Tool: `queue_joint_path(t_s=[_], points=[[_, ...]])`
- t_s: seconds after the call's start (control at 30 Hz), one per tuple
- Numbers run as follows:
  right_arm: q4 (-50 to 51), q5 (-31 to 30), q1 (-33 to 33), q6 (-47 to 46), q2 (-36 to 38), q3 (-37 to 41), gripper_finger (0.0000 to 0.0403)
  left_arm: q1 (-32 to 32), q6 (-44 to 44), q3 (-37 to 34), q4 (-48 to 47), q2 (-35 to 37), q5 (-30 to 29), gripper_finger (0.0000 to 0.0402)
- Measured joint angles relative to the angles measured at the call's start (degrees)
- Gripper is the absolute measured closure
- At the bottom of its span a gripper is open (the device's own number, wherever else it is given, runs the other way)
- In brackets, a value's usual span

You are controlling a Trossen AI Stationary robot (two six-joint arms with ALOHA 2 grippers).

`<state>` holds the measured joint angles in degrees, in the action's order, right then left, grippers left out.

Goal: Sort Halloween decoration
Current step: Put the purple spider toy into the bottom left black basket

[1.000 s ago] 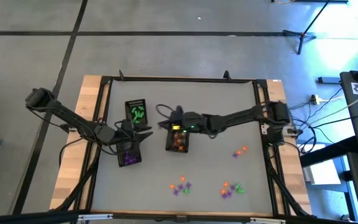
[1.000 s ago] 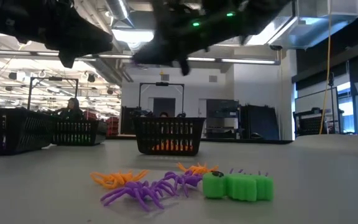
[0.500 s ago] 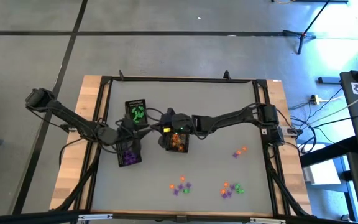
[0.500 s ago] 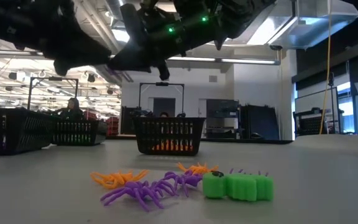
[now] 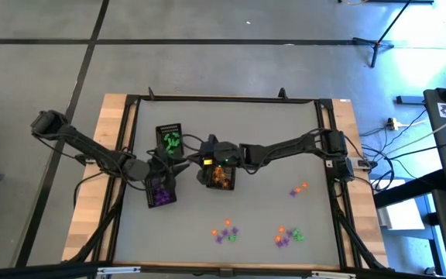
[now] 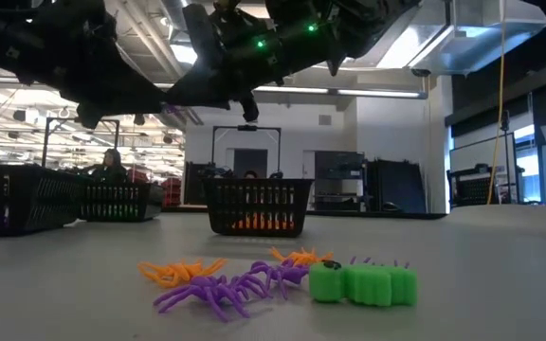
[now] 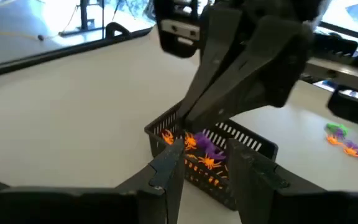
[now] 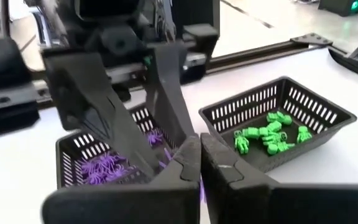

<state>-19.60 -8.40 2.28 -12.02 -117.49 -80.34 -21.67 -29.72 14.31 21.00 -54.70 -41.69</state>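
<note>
The left gripper (image 5: 163,167) hangs over the tray of purple spiders (image 5: 160,195), its fingers (image 7: 166,163) parted with a purple spider (image 7: 211,147) between them; whether they actually pinch it I cannot tell. The right gripper (image 5: 204,159) hangs high beside the middle tray (image 5: 221,177), which holds orange pieces; its fingers (image 8: 185,163) are pressed together with nothing seen between them. The two grippers are near each other, the left arm reaching in from the table's left edge and the right arm stretching across from the right edge. The third tray (image 5: 170,139), farther back, holds the green figures (image 8: 266,137). The three trays stand close together left of the table's (image 5: 269,139) middle. Loose decorations still lie on the grey top, well apart from the trays: a small orange and purple pair (image 5: 298,189) toward the right, a cluster of orange and purple spiders (image 5: 224,232) near the front edge, and another cluster with a green piece (image 5: 289,235) beside it. In the low view, orange and purple spiders (image 6: 221,282) touch a green figure (image 6: 362,284) lying flat in the foreground.
</note>
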Motion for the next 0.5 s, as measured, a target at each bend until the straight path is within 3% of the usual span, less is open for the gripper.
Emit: queue_joint_path(t_s=[0.5], points=[[-1.43,0.44,0.00,-0.08,0.00,0.00,0.0402,3.41,0.55,0.00,-1.12,0.00,1.84,0.0297]])
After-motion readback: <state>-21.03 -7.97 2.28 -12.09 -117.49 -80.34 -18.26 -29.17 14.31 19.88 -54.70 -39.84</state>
